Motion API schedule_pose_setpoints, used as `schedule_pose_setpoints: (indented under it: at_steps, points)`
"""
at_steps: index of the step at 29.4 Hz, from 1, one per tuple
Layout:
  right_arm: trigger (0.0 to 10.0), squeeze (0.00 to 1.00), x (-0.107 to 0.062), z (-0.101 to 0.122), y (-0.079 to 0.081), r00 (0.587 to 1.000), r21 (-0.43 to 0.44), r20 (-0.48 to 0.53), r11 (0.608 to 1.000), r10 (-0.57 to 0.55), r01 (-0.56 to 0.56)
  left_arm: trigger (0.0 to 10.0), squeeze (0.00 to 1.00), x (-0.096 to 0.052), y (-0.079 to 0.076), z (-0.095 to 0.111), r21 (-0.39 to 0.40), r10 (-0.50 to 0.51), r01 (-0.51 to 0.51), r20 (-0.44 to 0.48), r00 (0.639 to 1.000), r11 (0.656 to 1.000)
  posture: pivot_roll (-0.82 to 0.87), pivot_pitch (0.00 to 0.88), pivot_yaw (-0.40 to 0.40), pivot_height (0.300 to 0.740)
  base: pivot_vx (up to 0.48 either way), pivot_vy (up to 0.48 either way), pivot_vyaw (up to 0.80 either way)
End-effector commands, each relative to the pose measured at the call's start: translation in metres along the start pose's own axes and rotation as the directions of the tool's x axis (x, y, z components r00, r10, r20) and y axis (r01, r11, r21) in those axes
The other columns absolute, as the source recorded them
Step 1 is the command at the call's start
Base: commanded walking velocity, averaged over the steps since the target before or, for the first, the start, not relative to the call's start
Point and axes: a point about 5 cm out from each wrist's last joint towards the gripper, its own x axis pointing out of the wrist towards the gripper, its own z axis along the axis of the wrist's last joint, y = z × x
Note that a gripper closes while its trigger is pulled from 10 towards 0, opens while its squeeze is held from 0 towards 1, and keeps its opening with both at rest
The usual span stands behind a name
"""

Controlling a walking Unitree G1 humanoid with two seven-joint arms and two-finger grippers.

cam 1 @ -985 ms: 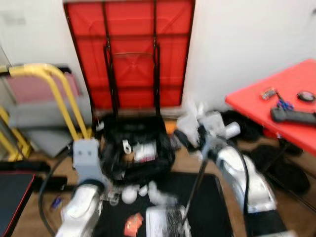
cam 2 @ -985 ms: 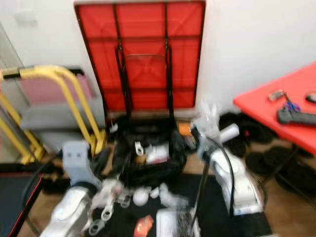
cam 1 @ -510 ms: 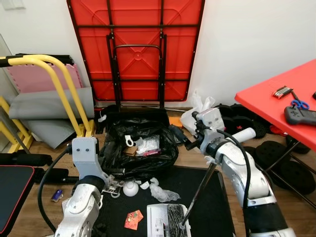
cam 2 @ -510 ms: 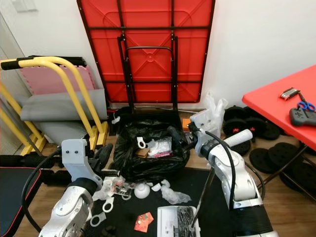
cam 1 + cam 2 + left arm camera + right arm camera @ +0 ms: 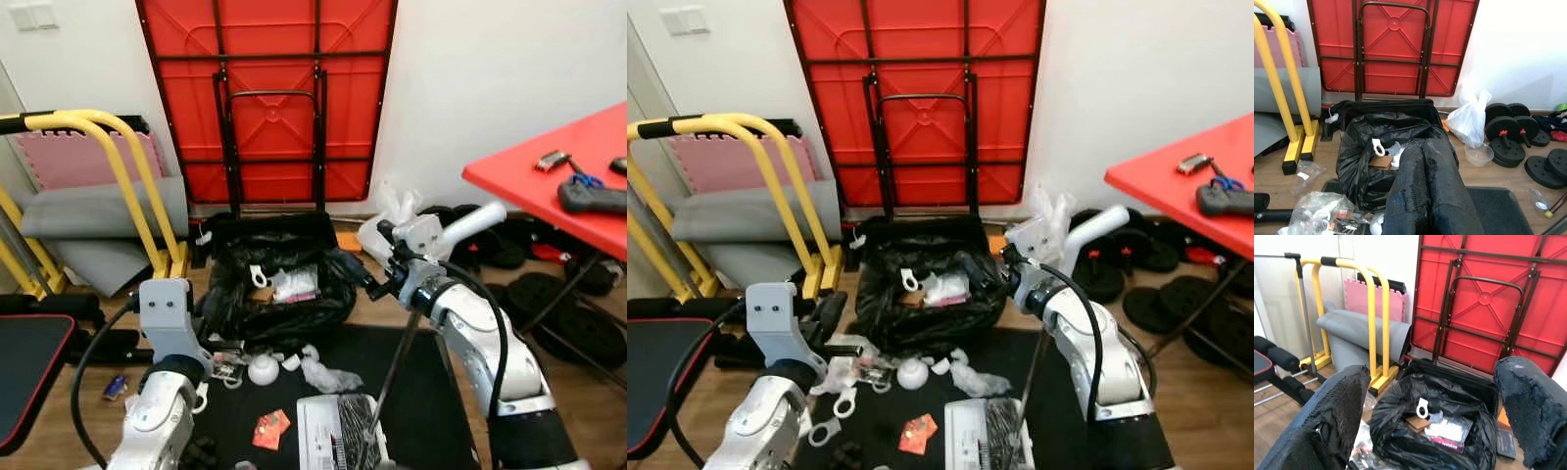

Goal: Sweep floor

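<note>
Compared with half a second ago, the right arm's white handle stands higher and nearer the red table, and the whole scene has shifted a little, so the camera has also moved. A black bin bag [image 5: 279,284] sits open on the wooden floor against a folded red table [image 5: 266,93] that leans on the white wall. Inside the bag lie a white ring, a piece of cardboard and some packaging. Scattered litter [image 5: 315,373] lies on a black mat [image 5: 416,392] just in front of the bag: crumpled clear plastic, a white ball and a small red wrapper [image 5: 270,425]. A white dustpan [image 5: 323,441] rests on the mat near the bottom edge, and a thin dark pole [image 5: 390,377] slants from the right arm down toward it.

Right gripper [image 5: 1437,411] hovers above the bag with its two fingers spread wide apart, holding nothing. Left gripper [image 5: 1425,161] points at the bag with its fingers pressed together, nothing between them.

Yellow bars [image 5: 118,176] and a grey rolled mat [image 5: 93,211] stand to the left. Black weight plates [image 5: 558,313] lie under a red tabletop [image 5: 558,171] on the right.
</note>
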Motion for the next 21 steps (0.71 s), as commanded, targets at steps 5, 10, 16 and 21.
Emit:
schedule_pose_setpoints:
  at_steps: [5,10,16,21]
  points:
    - [10.0,0.0,-0.001,-0.01,-0.009,0.997,-0.023,-0.06,0.998,-0.055,0.054,10.0,0.0,0.0,0.002,-0.004,0.025,-0.007,0.007,-0.026,1.0,1.0,-0.11,0.0,-0.025,0.615,0.0,0.0,0.0]
    - [10.0,0.0,-0.002,-0.013,-0.012,0.995,-0.026,-0.073,0.997,-0.071,0.07,10.0,0.0,0.0,0.002,-0.004,0.03,-0.008,0.009,-0.027,1.0,1.0,-0.11,0.0,-0.024,0.605,0.0,0.0,0.0]
    - [10.0,0.0,-0.007,-0.024,-0.021,0.983,-0.062,-0.131,0.991,-0.129,0.121,10.0,0.0,0.0,0.0,-0.006,0.038,-0.013,0.015,-0.038,0.999,0.999,-0.11,0.0,-0.017,0.585,0.0,0.0,0.0]
    - [10.0,0.0,-0.007,-0.025,-0.025,0.979,-0.071,-0.137,0.987,-0.151,0.142,10.0,0.0,0.0,0.001,-0.006,0.044,-0.015,0.017,-0.04,0.999,0.999,-0.11,0.0,-0.014,0.565,0.0,0.0,0.0]
